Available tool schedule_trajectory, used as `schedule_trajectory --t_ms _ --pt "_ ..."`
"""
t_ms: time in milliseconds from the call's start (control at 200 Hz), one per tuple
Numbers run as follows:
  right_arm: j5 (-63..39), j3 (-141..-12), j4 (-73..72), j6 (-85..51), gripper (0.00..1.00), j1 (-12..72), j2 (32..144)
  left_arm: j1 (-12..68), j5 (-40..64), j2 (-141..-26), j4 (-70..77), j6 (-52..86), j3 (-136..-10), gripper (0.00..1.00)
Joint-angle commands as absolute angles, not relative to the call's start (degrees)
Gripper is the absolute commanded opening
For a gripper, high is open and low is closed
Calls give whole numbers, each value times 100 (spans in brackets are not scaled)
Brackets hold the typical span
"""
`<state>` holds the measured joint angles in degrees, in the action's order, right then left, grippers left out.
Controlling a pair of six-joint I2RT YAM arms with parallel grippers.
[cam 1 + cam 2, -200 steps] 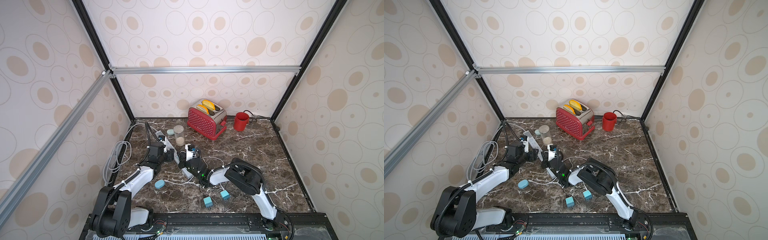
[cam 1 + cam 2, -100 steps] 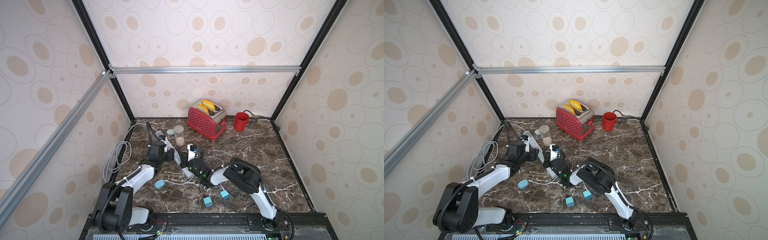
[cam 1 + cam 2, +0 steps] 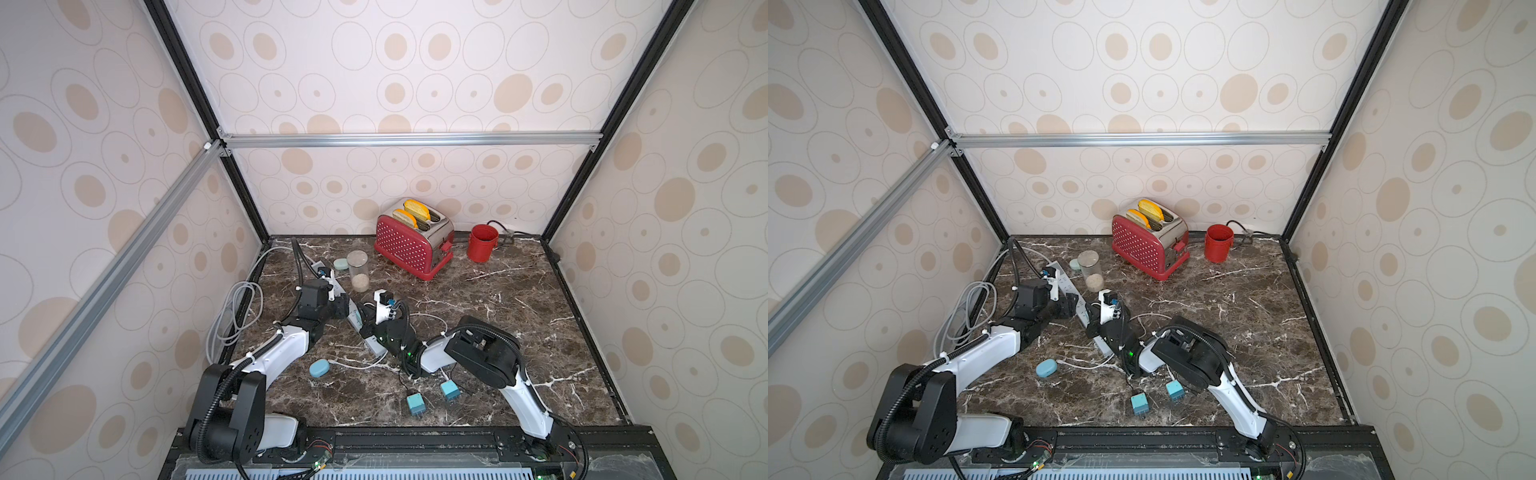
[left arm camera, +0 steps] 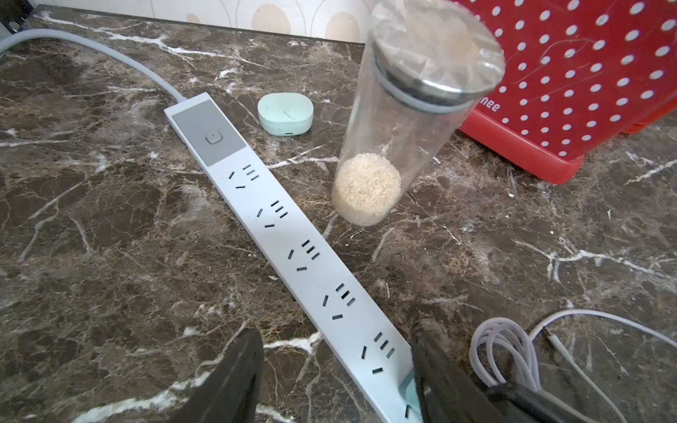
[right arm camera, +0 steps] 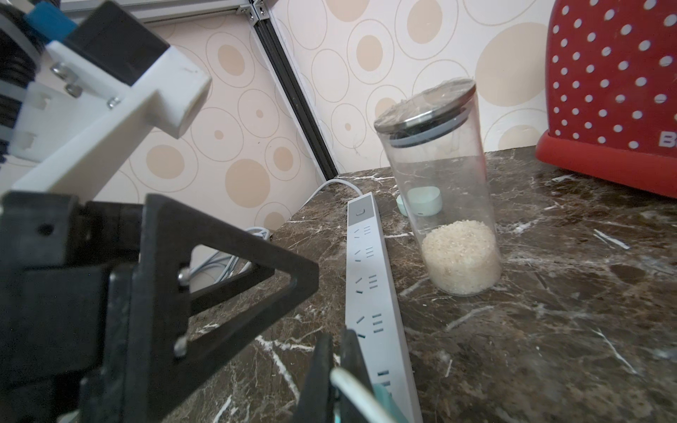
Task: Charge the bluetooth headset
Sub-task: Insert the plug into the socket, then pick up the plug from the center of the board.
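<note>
Reading "nee" on red toaster (image 4: 586, 91); left tool (image 4: 335, 344) gapes over power strip (image 4: 293, 234), right tool (image 5: 337, 340) pinches white cable (image 5: 351, 388)

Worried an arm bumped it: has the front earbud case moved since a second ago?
No: the earbud case keeps its spot relative to the nearest blue adapter.

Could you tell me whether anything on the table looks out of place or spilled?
Nothing looks spilled or damaged. The rice jar stands upright, lid on. Only untidy bits: two teal charger blocks lie loose near the front edge, the power strip runs diagonally, and a grey cable bundle hangs past the table's left edge.
</note>
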<state>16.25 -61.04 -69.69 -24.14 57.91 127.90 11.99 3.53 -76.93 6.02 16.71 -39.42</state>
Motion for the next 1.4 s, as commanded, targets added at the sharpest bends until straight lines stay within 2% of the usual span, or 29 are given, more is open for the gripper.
schedule_trajectory --t_ms 0,80,125,280,366,576,726,841,911,1142,1257,1392 --pt "1648 -5611 -3875 -2030 1 5774 12998 1167 327 -7579 378 1789 -4280 66" --pt "1601 -5621 -3889 -1720 5 5657 12553 1165 301 -7516 251 1761 -4371 67" --pt "1513 -5678 -3757 -1605 12 5585 12299 1168 269 -7466 201 1735 -4398 67" --pt "1224 -5728 -3332 -1441 57 5526 11506 1157 29 -7286 -125 1571 -4578 67" --pt "935 -5550 -3292 -1410 65 5524 11065 1134 -91 -7195 -179 1549 -4606 67" --pt "286 -4805 -2900 -1328 65 5454 9654 1135 -103 -7068 -269 1544 -4569 67" --pt "-640 -4568 -1934 -1609 62 4967 8933 1239 746 -7057 6 1146 -4406 64" --pt "-771 -4651 -538 -1751 60 4583 8482 2118 577 -7061 -167 238 -4426 66" --pt "-830 -4769 505 -1811 60 4273 8185 2446 598 -7189 -395 212 -4512 66" --pt "-236 -4774 3340 -1975 64 3932 7101 2655 634 -7189 -510 764 -4344 65" --pt "-641 -4735 4290 -2392 62 3937 6914 2655 540 -7046 -549 722 -4303 65" --pt "-1198 -4548 4565 -2528 59 4205 7208 2655 887 -6894 -62 648 -4068 65"
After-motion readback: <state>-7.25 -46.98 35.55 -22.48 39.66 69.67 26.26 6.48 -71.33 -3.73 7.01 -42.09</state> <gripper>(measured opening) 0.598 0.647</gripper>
